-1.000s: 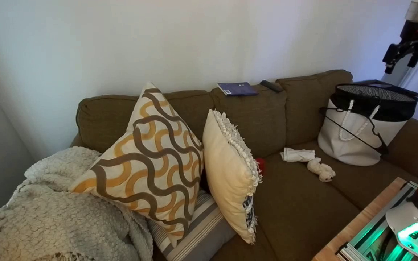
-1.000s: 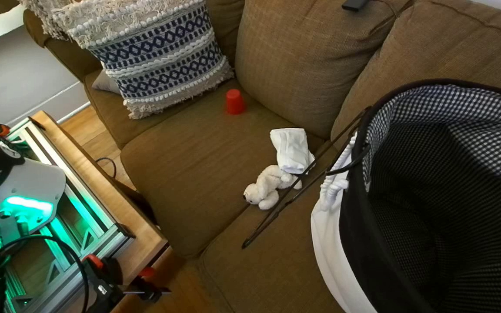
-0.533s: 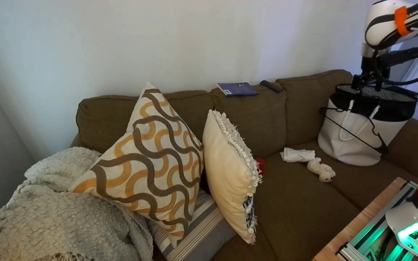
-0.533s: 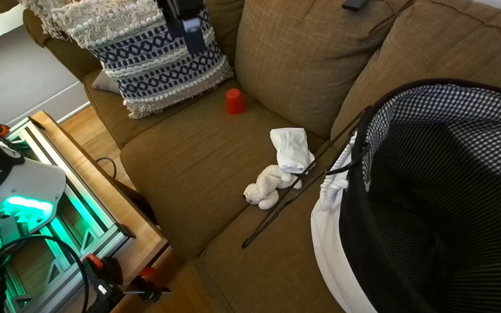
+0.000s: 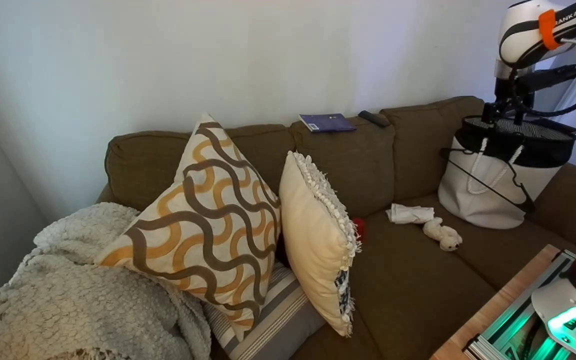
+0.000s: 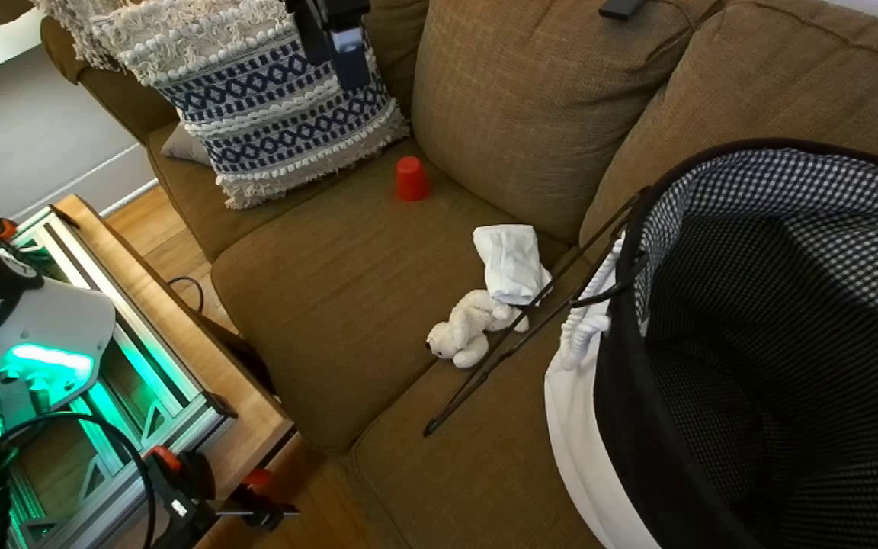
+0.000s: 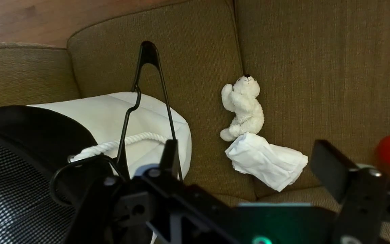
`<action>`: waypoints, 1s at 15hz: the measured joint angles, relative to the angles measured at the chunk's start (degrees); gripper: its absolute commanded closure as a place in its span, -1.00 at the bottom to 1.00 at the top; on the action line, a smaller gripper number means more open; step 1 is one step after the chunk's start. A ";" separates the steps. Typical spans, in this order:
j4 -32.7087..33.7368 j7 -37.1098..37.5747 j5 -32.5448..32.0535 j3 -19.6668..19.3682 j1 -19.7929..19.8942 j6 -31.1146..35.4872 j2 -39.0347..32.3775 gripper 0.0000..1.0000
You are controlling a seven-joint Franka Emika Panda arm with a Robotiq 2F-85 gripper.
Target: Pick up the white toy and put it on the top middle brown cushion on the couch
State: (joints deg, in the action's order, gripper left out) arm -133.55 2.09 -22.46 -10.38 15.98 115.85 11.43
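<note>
The white toy, a small teddy bear, lies on the seat of the couch, seen in both exterior views and the wrist view. Its lower end touches a white cloth. The top middle brown cushion is an upright olive-brown back cushion; it also shows in an exterior view. My gripper points down, high above the seat. In the wrist view the gripper is open with nothing between its fingers; the toy lies below, beyond the fingertips.
The folded white cloth lies against the toy. A tall hamper with a black hanger stands close by; the hanger reaches over the toy's leg in one exterior view. A red cup, fringed pillow, book and remote are also there.
In an exterior view my gripper has come down and to the left from the upper right corner, slowing in the last half second. The toy and cloth have not moved.
</note>
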 measured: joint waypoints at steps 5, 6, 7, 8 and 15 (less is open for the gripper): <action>-0.66 -0.25 0.60 0.03 -0.65 4.80 -0.18 -1.00; -1.19 -0.28 1.31 0.03 -1.11 8.25 -0.70 -1.00; -1.89 -0.30 1.81 0.02 -1.59 12.49 -1.74 -1.00; -2.39 -0.16 1.91 0.05 -1.90 16.77 -3.58 -1.00; 2.35 -1.12 4.86 -1.68 -1.70 25.24 -27.69 -1.00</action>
State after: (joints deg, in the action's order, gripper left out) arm -131.21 0.97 -17.60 -12.07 14.28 141.09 -16.26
